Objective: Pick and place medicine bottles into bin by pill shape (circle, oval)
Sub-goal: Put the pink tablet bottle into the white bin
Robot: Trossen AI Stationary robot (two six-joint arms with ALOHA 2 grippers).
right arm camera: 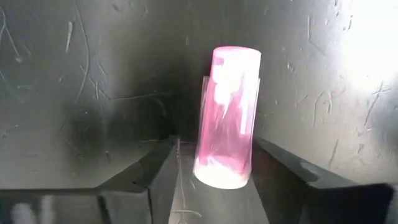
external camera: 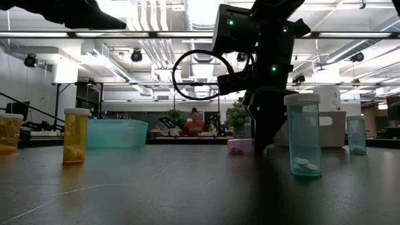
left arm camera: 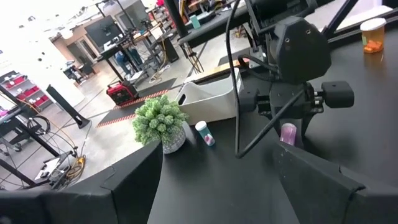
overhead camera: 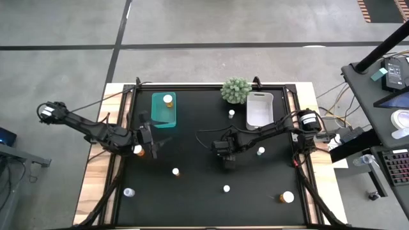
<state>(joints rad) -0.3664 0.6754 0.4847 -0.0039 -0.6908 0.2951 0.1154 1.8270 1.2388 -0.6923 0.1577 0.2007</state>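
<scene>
A pink bottle (right arm camera: pixel 227 118) lies on its side on the black table; it also shows in the low view (external camera: pixel 240 145) and the left wrist view (left arm camera: pixel 288 132). My right gripper (overhead camera: pixel 227 155) is down at the table's middle, open, with one finger on either side of the bottle's near end (right arm camera: pixel 221 174); I see no plain touch. My left gripper (overhead camera: pixel 152 137) is open and empty, left of centre, beside a standing amber bottle (overhead camera: pixel 137 150). Other white-capped bottles stand about the table (overhead camera: pixel 176 171) (overhead camera: pixel 226 188) (overhead camera: pixel 261 151). One amber bottle (overhead camera: pixel 168 100) stands in the teal bin (overhead camera: pixel 163 118).
A white bin (overhead camera: pixel 259 108) and a spiky green plant ball (overhead camera: pixel 236 90) stand at the far edge, with a small bottle (overhead camera: pixel 231 114) in front of the plant. More bottles stand near the front edge (overhead camera: pixel 129 191) (overhead camera: pixel 286 197). A clear teal bottle (external camera: pixel 304 134) stands close to the low camera.
</scene>
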